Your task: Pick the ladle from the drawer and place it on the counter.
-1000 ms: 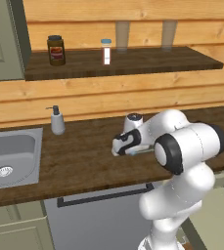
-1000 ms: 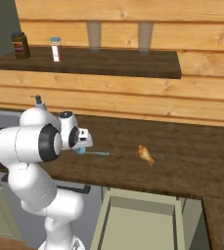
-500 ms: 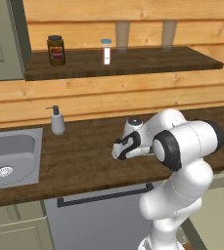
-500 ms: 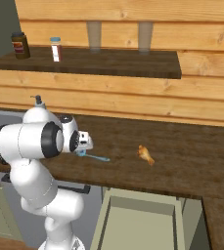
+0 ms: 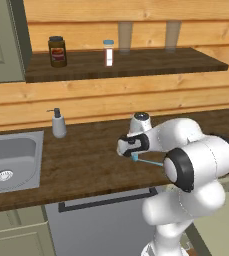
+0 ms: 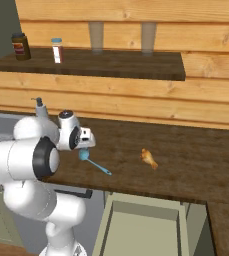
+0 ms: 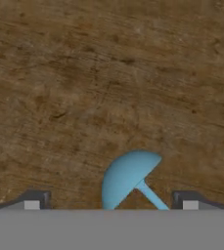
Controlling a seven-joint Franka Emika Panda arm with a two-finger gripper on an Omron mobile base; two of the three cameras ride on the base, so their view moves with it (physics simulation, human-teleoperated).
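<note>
soap dispenser [image 5: 59,124], sink [image 5: 11,162], orange food piece [image 6: 148,158]

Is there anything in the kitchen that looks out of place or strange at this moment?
Two small things. An orange-brown food piece lies loose on the bare counter, right of the ladle. Below the counter edge, the drawer stands pulled open. The ladle lies on the counter under the hand, fingers apart; nothing looks spilled or damaged.

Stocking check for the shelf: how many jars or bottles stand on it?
2, both at the left end of the shelf: a dark jar and, to its right, a small white bottle. None looks hidden.
</note>
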